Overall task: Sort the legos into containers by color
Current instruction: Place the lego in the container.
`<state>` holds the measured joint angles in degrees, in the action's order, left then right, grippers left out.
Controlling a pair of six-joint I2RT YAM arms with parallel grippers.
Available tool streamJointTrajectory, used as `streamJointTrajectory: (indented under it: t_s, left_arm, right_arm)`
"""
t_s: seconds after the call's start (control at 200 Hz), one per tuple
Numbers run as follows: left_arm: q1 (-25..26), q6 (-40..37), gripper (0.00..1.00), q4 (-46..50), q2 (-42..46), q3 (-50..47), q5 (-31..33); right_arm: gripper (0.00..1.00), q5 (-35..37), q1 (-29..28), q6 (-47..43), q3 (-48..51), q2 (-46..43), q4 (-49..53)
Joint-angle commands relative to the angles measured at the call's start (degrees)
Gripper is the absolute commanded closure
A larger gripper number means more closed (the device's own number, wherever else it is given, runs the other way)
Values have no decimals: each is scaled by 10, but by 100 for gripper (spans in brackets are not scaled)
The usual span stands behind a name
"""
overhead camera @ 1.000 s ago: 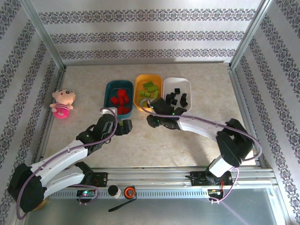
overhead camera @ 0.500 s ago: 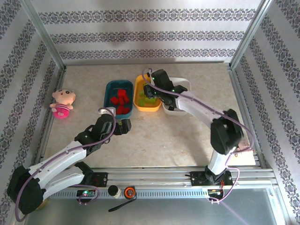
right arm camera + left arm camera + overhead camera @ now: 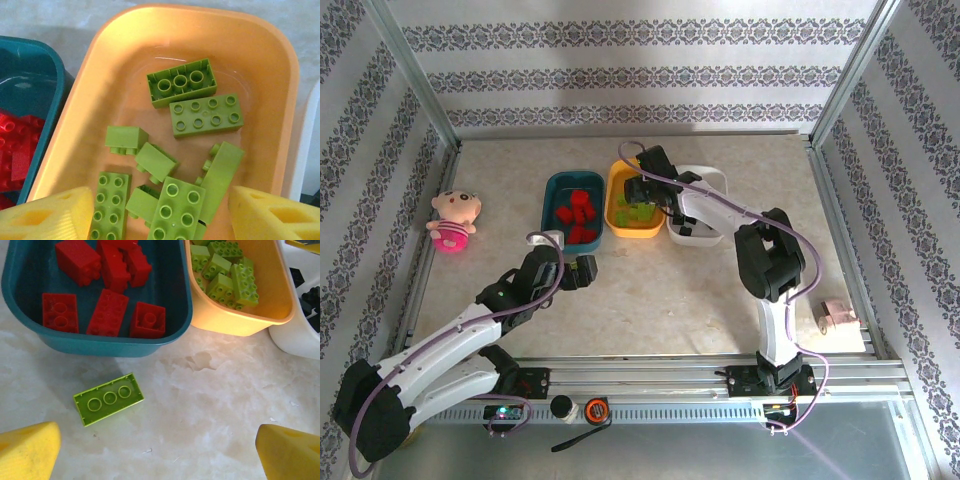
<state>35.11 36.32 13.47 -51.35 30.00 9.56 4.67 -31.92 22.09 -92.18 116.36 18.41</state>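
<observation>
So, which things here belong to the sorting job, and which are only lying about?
Job: teal tray, red bricks; orange-yellow tray, green bricks; white tray, black bricks; loose green brick on the table.
Lying about: pink doll; small pink item near the table's right edge.

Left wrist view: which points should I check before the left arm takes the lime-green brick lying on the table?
1. Left fingers open: ok.
2. Lime-green plastic brick lying flat, nothing on it: ok.
3. Brick centred between the fingers: not ok, it lies nearer one finger.
4. Brick apart from dark teal plastic tray: ok.
5. Orange-yellow plastic tray free for the drop: not ok, right fingers hover over it.
</observation>
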Motion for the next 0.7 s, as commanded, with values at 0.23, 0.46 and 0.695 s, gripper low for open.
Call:
streamJointTrajectory:
  t_s: [0.23,0.46,0.695]
  left_arm:
    - [-38,-4,0,26,-69,33,8]
    - [-48,-4,1,-24,-206,53,19]
    - [-54,-20,3,-88,-322,71,36]
  right_arm:
    - [25,-14,-19,7,109,-127,-37]
    - [25,-20,-25,10,181,-190,-55]
    - [24,-19,-22,6,212,-236,-62]
